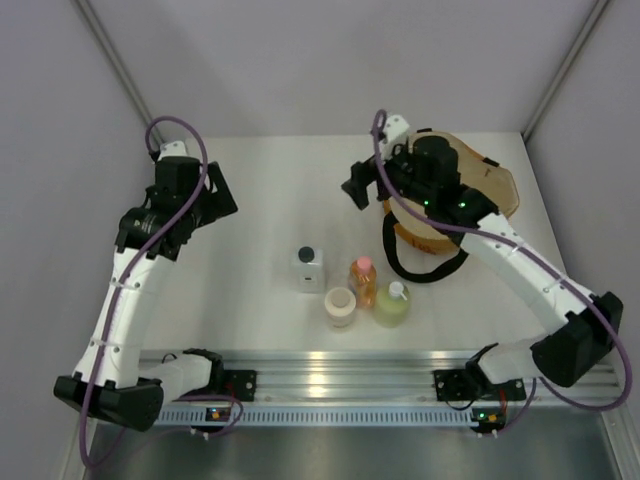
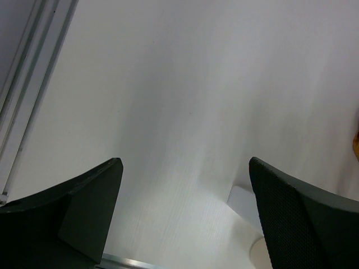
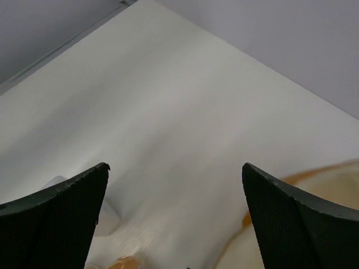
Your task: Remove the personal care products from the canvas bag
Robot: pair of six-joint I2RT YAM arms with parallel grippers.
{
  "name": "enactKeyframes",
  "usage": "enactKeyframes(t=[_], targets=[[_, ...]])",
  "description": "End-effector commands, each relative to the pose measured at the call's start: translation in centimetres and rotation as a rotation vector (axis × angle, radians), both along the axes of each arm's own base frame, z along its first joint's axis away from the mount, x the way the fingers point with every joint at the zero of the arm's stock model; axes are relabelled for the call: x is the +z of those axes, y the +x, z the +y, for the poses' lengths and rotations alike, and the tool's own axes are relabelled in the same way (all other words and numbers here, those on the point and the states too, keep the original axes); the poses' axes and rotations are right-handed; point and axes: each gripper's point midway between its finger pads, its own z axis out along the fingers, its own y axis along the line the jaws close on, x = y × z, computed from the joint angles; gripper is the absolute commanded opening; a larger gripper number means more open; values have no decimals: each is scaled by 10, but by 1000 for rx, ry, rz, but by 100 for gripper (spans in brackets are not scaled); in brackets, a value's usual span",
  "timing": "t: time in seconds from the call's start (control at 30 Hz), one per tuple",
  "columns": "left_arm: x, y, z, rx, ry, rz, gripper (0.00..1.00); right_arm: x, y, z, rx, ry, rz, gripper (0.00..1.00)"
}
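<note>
Standing grouped at the front of the counter [image 1: 270, 200], the cream round jar [image 1: 340, 306], orange bottle [image 1: 363, 281], pale yellow-green bottle [image 1: 392, 304] and whitish squarish bottle [image 1: 308, 268] sat clear of the canvas bag [image 1: 490, 185] at far right. We judged it emptied, which would explain why the left gripper [image 1: 222, 200] and right gripper [image 1: 360, 190] hung spread wide, holding nothing.
</note>
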Motion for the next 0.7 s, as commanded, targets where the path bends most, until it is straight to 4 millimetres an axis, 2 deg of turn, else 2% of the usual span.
enactKeyframes(t=[0.0,0.03,0.07,0.1,0.13,0.17,0.2,0.27,0.37,0.4,0.53,0.67], targets=[[36,1,-2,-32,-9,-76,98,59,8,-72,-344,152,-2,99],[38,1,-1,-27,0,-78,98,70,2,-89,-399,153,-25,99],[42,1,1,-26,12,-82,98,62,-4,-101,-434,116,8,100],[52,1,4,-18,18,-103,98,72,-9,-119,-478,118,-2,99],[55,1,9,2,39,-111,98,72,-11,-133,-530,103,3,99],[57,0,12,5,62,-112,98,62,-17,-150,-576,59,40,100],[63,-2,16,20,78,-123,98,69,-26,-163,-608,63,31,99],[65,-3,22,40,103,-129,98,62,-38,-188,-683,25,61,99],[67,-6,21,37,100,-134,98,64,-59,-220,-779,22,57,99],[67,-7,21,38,98,-137,98,64,-72,-229,-791,15,62,99],[69,-9,17,28,98,-143,98,61,-98,-256,-866,-18,57,99],[60,-15,20,41,138,-121,98,56,-122,-271,-899,-23,68,99]])
